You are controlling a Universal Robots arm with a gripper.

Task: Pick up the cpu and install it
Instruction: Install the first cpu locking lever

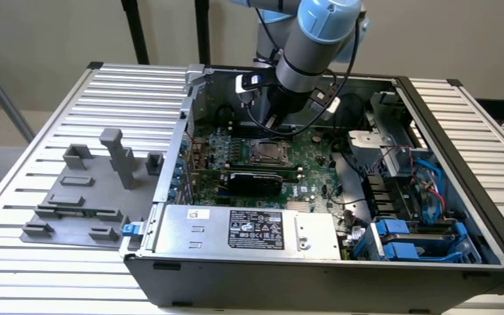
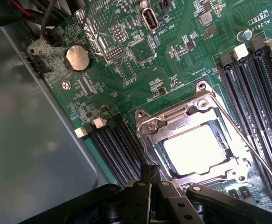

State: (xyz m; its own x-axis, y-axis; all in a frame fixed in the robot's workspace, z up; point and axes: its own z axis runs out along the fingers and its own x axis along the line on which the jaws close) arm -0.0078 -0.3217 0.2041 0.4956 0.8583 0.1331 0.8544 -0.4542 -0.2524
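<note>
cpu sits inside the socket frame, its edges hidden; jaws together, empty, just beside it.

The gripper hangs over the green motherboard. Its black fingers are pressed together with nothing between them, and their tips are just beside the edge of the socket. The cpu lies flat in that socket, its pale shiny top ringed by the socket's metal rim. A thin wire lever runs along one side. Black memory slots flank the socket on both sides. A coin cell sits near the grey case wall, close to red and black cables.
</note>
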